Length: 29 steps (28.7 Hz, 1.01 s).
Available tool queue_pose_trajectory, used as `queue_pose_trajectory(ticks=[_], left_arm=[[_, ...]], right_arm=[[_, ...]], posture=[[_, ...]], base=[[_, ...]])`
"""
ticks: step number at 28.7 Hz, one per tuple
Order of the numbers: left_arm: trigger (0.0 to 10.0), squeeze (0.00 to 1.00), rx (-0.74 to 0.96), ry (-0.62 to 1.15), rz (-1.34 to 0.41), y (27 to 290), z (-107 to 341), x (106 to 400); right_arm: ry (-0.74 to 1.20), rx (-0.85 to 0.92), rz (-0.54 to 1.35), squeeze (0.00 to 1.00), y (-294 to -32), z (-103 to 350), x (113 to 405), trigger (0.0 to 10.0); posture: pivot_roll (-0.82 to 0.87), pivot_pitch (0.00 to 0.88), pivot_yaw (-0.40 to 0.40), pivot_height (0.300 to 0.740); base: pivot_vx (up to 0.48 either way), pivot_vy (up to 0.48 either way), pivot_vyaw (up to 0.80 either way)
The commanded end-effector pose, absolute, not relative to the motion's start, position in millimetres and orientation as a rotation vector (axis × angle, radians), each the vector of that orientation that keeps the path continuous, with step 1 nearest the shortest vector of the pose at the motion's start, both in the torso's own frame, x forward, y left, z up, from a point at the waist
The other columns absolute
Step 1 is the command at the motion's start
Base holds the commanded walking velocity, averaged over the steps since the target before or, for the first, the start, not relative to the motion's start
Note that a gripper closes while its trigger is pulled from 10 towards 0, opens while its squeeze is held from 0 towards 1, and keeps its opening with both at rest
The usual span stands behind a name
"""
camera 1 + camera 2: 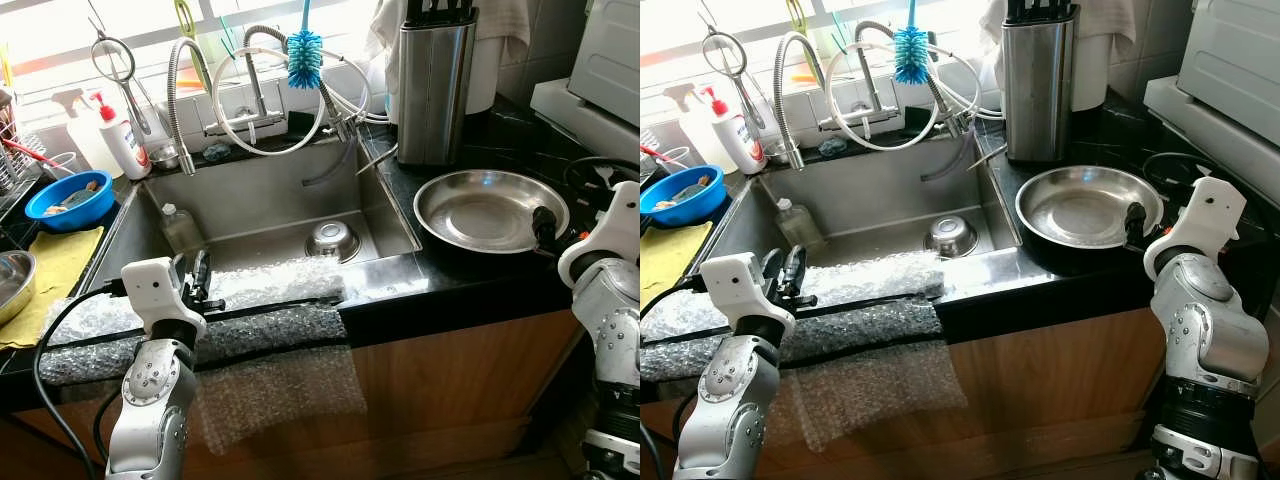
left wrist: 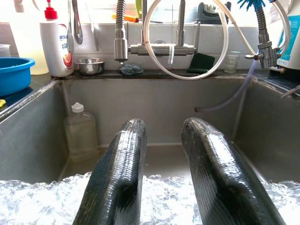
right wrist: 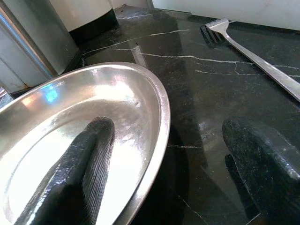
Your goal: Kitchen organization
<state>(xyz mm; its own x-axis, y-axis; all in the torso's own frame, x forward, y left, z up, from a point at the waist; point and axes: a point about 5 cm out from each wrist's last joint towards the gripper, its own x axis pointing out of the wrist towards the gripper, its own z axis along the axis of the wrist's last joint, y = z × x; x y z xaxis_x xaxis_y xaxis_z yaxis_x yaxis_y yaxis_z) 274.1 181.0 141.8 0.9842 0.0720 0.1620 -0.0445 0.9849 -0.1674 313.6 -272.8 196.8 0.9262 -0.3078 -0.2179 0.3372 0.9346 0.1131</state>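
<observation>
1. Right gripper (image 3: 164,173) at the near right rim of the steel plate (image 1: 490,208), jaws open and straddling the rim: one finger over the plate's inside, the other over the black counter (image 3: 201,93) outside it. Nothing clamped.
2. Steel plate flat on the black counter, just right of the sink (image 1: 260,200) and in front of the steel knife block (image 1: 432,85), near the counter's front edge.
3. Fork (image 3: 253,51) on the counter beyond the plate, apart from it, seen in the right wrist view.
4. Left gripper (image 2: 164,173) over the sink's front edge, jaws slightly parted and empty, pointing into the basin above the bubble wrap (image 1: 250,310).
5. Bubble wrap draped along the sink's front edge and hanging down over the wooden cabinet front (image 1: 450,370).
6. In the sink: small steel bowl (image 1: 333,240) upside down near the middle of the floor; clear plastic bottle (image 2: 82,133) standing in the back left corner.
7. On the ledge behind the sink: white soap bottle with red cap (image 1: 122,140) at the left, small steel cup (image 2: 90,66), grey scrubber (image 2: 131,69), green sponge (image 2: 202,63).
8. Above the sink: spring-neck faucet (image 1: 180,100), looped white hose (image 1: 270,100), blue bottle brush (image 1: 304,58).
9. Left of the sink: blue bowl (image 1: 68,200) on the counter, yellow cloth (image 1: 55,265) in front of it.
</observation>
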Motion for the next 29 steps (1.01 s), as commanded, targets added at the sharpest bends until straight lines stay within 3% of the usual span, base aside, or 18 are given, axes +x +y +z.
queue_pose_trajectory(ticks=[1, 4, 19, 29], left_arm=[[10.0, 0.0, -0.142, -0.196, 0.07, 183, 150, 273], [10.0, 0.0, -0.138, -0.185, 0.043, 180, 151, 275], [10.0, 0.0, -0.142, -0.183, 0.029, 179, 151, 276], [10.0, 0.0, -0.144, -0.178, 0.002, 176, 151, 276]], right_arm=[[0.181, 0.143, -0.304, 0.0, -267, 204, 319, 10.0], [0.195, 0.026, -0.213, 0.0, -258, 204, 342, 10.0], [0.184, 0.032, -0.225, 0.0, -261, 204, 344, 10.0], [0.207, 0.129, -0.32, 0.0, -268, 193, 339, 10.0]], posture=[[-0.13, 0.0, 0.154, 0.74], [-0.11, 0.0, 0.159, 0.74], [-0.11, 0.0, 0.162, 0.74], [-0.11, 0.0, 0.167, 0.74]], base=[[0.0, 0.0, 0.0], [0.0, 0.0, 0.0], [0.0, 0.0, 0.0], [0.0, 0.0, 0.0]])
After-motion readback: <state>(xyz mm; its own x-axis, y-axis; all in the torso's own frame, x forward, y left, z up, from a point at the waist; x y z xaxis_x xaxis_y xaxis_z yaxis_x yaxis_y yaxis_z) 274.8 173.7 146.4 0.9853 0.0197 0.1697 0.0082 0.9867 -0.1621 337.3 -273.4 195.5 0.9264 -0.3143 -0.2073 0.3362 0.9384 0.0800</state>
